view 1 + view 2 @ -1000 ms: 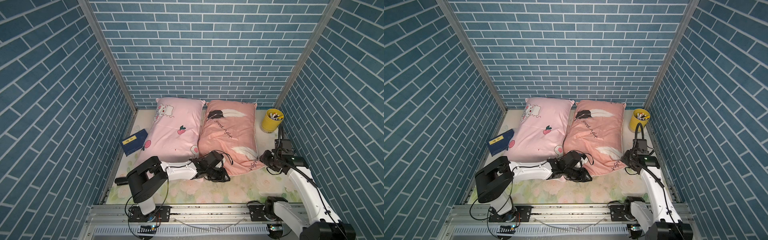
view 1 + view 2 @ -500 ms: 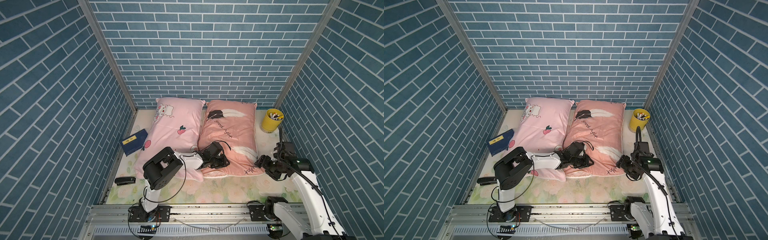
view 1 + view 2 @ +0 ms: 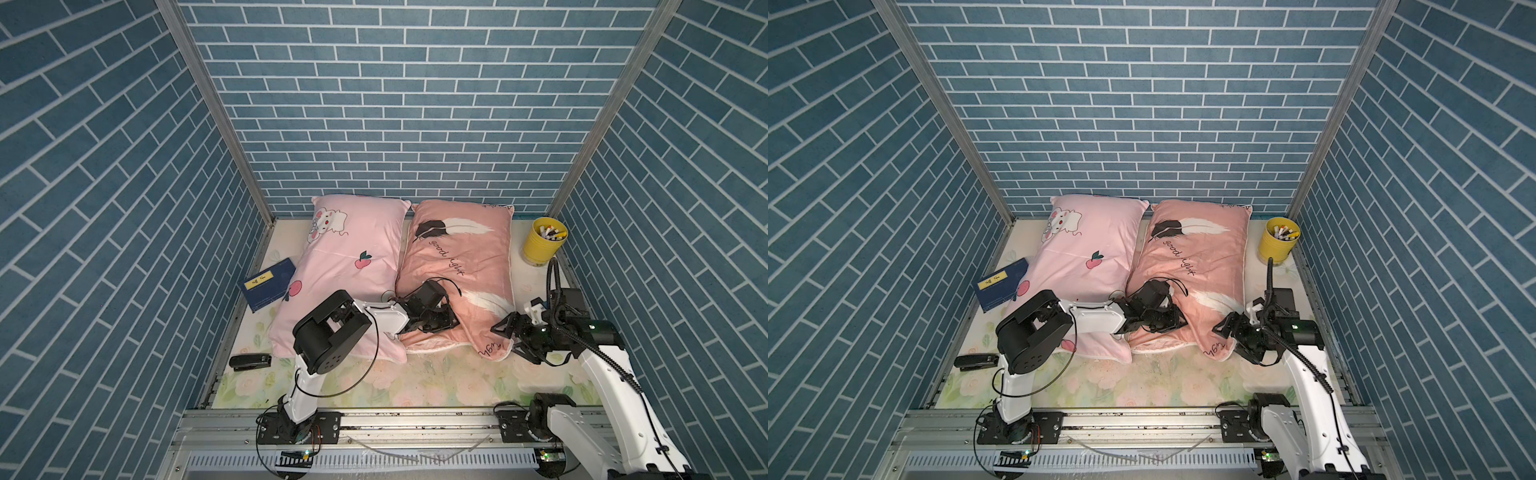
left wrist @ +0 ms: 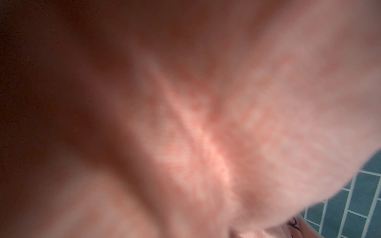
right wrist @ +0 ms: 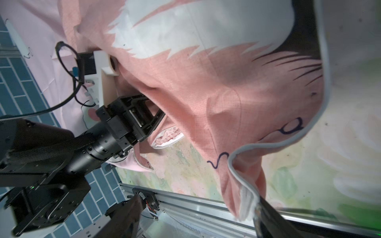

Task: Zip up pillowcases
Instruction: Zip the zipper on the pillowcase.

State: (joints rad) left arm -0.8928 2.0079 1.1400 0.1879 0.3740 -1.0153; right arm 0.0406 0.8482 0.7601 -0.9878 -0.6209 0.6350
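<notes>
In both top views the salmon-pink stuffed fabric pillowcase with feather print (image 3: pixel 461 257) lies with its long axis running from the robot's side towards the blue brick back wall (image 3: pixel 399 124). It touches the light pink stuffed pillowcase with bunny and peach print (image 3: pixel 345 266) on its left. Its unzipped mouth is the near short edge, running crosswise between the two arms. The left gripper (image 3: pixel 434 322) is tucked in at that edge's left end, and the right gripper (image 3: pixel 514 343) stands with jaws spread just at its right corner, so each arm is close to one end. A yellow round cup (image 3: pixel 543 245) at the back right holds small markers. The left wrist view is filled with blurred salmon cloth, so I cannot tell whether that pincer is pinching anything. In the right wrist view the mouth gapes and crumpled pink cloth shows inside. The grey-piped corner hangs against one dark fingertip (image 5: pixel 268 218), and no zipper pull is visible.
</notes>
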